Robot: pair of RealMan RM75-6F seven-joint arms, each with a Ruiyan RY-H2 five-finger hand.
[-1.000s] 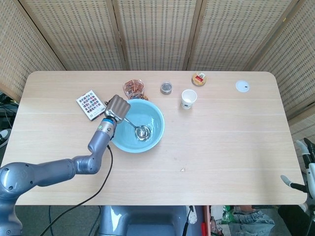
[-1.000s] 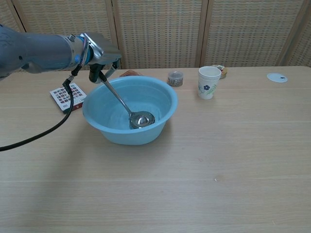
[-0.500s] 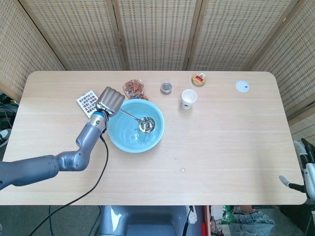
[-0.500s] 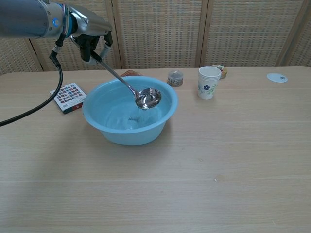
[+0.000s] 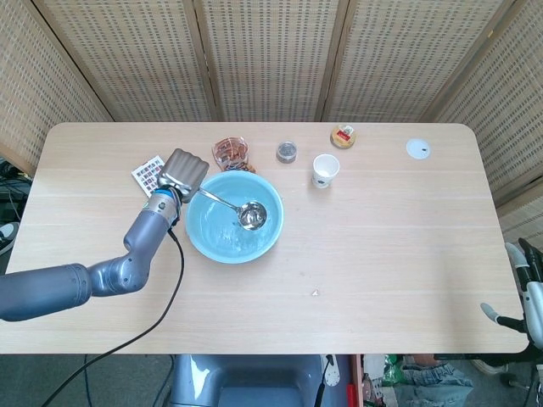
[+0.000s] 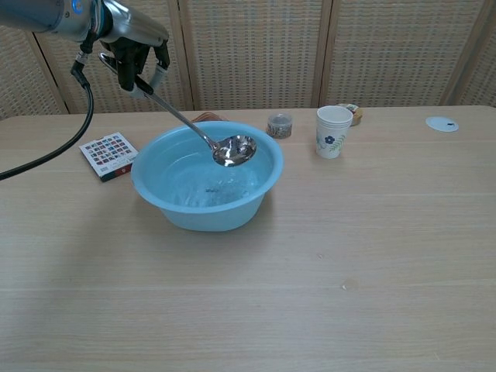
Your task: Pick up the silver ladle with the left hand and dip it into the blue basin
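Note:
My left hand [image 5: 183, 173] [image 6: 133, 48] grips the handle end of the silver ladle [image 5: 231, 206] [image 6: 203, 134], high over the left rim of the blue basin [image 5: 214, 244] [image 6: 167, 205]. The ladle slopes down to the right, its bowl [image 6: 235, 150] hanging above the basin's inside, about level with the rim. Of my right arm, only a small part shows at the head view's lower right edge; the right hand [image 5: 529, 298] cannot be read there.
A patterned card box [image 5: 148, 170] [image 6: 108, 154] lies left of the basin. Behind the basin stand an orange-brown container [image 5: 230, 153], a small jar [image 5: 287, 152] [image 6: 279, 125], a paper cup [image 5: 325, 170] [image 6: 333, 131], a round tin [image 5: 343, 136] and a white lid [image 5: 417, 149] [image 6: 442, 123].
My left hand has risen and drawn back to the left, lifting the ladle's bowl from the bottom of the basin up to rim height.

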